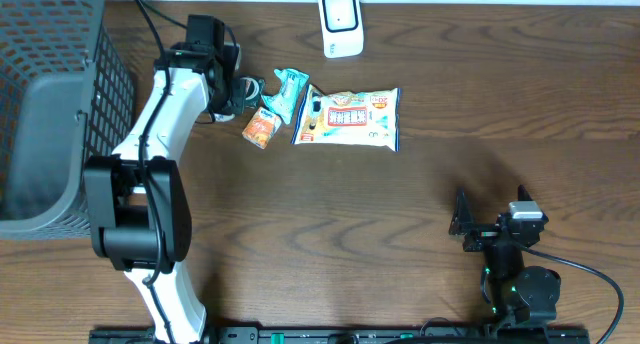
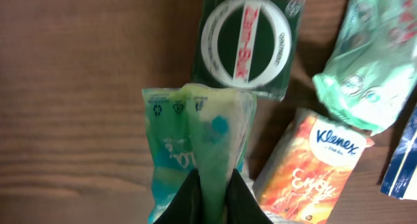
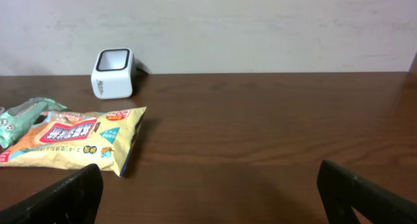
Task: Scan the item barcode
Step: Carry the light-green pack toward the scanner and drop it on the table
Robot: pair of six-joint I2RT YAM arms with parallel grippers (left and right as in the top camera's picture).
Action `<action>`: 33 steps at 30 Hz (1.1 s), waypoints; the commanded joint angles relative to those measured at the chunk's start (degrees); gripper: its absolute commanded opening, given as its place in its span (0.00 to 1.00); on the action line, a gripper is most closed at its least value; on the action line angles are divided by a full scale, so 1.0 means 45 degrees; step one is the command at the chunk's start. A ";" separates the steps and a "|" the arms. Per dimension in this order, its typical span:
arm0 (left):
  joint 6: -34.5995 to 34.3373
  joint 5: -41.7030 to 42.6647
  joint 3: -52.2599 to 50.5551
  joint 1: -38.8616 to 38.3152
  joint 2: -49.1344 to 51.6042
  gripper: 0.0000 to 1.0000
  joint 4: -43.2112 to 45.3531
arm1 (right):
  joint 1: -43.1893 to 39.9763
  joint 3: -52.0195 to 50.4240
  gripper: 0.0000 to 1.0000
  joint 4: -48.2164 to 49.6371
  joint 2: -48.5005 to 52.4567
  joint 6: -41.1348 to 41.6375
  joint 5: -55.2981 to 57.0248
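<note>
**Left gripper clenched on a pale green packet, scanner well away**

The left gripper [image 2: 214,178] is clamped on the near end of a pale green packet [image 2: 192,129], with the plastic bunched and creased between the two dark fingers [image 2: 187,201]. In the left wrist view the packet's long axis runs straight out from the fingers and up the frame. Its far end points at a dark green pack [image 2: 247,45] with a white ring on its face, and reaches that pack's lower edge. Whether the packet rests on the worktop [image 1: 450,94] or hangs just above it cannot be told. No barcode can be made out on the side that shows.

An orange tissue pack [image 2: 313,165] lies tilted just to the right of the held packet. Beyond it is a crumpled green pouch [image 2: 368,68], and the blue edge of a snack bag [image 2: 402,162] shows at the frame's right side.

From overhead, the left gripper [image 1: 232,92] is at the left end of this cluster, beside a grey basket [image 1: 60,44]. The snack bag [image 1: 350,117] lies flat with its long axis running left to right. The white scanner [image 1: 341,24] stands at the far edge of the worktop, beyond the snack bag and well apart from the held packet.

The right gripper [image 1: 462,222] is released, with its fingers spread wide and nothing between them. It sits near the front right of the worktop and faces the far edge, with the snack bag and scanner off to its left.
</note>
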 commanded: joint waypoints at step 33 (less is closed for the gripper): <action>-0.1588 0.0743 0.1530 0.0019 -0.4838 0.88 0.0034 | -0.0078 -0.0024 0.99 -0.0053 -0.0044 0.0078 0.0015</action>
